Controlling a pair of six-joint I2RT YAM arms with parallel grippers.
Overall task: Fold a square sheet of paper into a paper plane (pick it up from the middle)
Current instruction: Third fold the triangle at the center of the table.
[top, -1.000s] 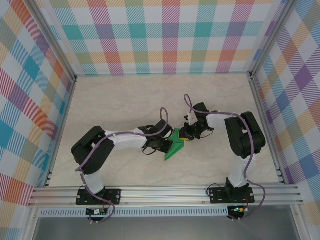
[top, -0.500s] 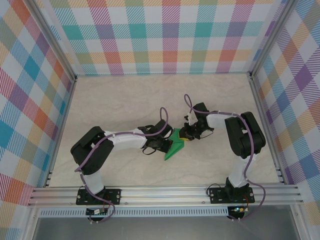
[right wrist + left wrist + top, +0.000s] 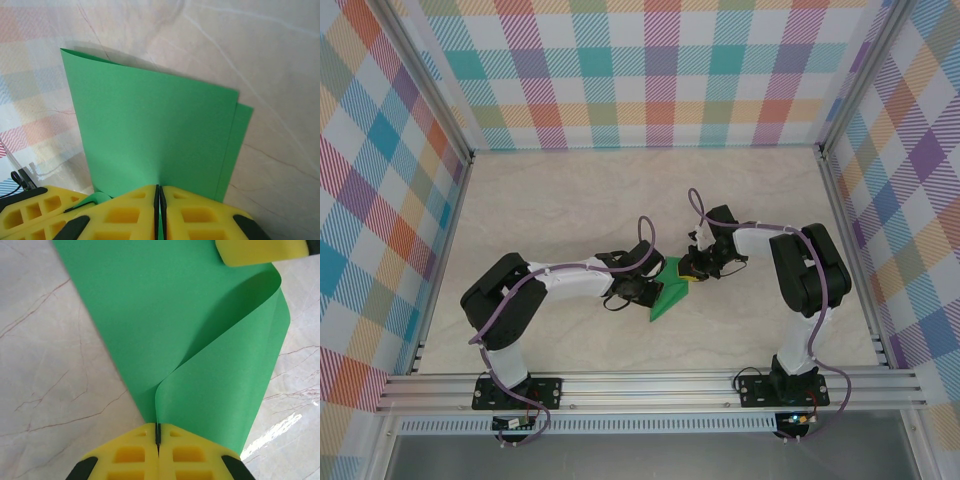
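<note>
Partly arm-hidden overhead, the sheet [image 3: 665, 299] is pinched by left fingers [image 3: 131, 456] and pressed down by right fingers [image 3: 125, 216].

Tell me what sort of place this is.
Most likely a robot lab's enclosed test cell. Checked backdrop walls stand on three sides. The left arm and right arm are bolted to an aluminium frame rail, with green paper between them on a marble-look tabletop.

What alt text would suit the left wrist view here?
A sheet of green paper, folded over in a loose uncreased curl, is pinched at its near edge by the shut left gripper. A yellow fingertip of the right gripper sits at its far edge, and pale marbled table shows on both sides.
</note>
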